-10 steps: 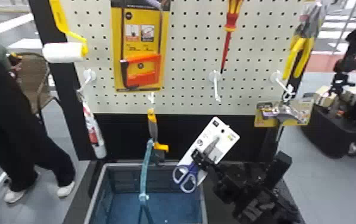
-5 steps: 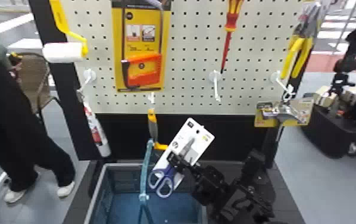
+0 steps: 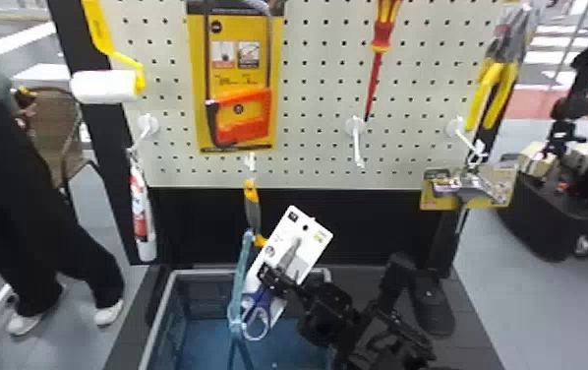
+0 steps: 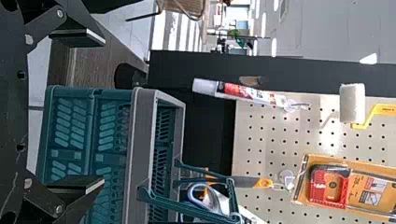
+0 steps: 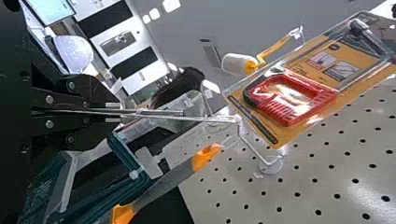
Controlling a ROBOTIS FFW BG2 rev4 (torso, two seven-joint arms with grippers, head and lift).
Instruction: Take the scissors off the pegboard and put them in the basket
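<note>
Scissors (image 3: pixel 289 256) and their white card (image 3: pixel 308 246) are sitting farther left and a little lower than in the earlier frame, and the right gripper (image 5: pixel 116 112) is travelling with them. Its jaws are pinching the card between them, while the left gripper (image 4: pixel 103 110) is waiting beside the basket (image 3: pixel 204 271), its jaws parted and holding nothing. Already clear of the pegboard (image 3: pixel 317 98), the scissors are leaning with their blue loops lowest, over the basket's opening and close to its upright handle (image 3: pixel 244 256); whether they are touching it I cannot tell. Carrying to the basket seems to be nearing its end, and lowering looks to be starting. Getting the loops past the handle is probably what the next move is calling for, then releasing. Snagging on the handle or the nearby hanging tool (image 3: pixel 252 209) is looking like the main risk.
</note>
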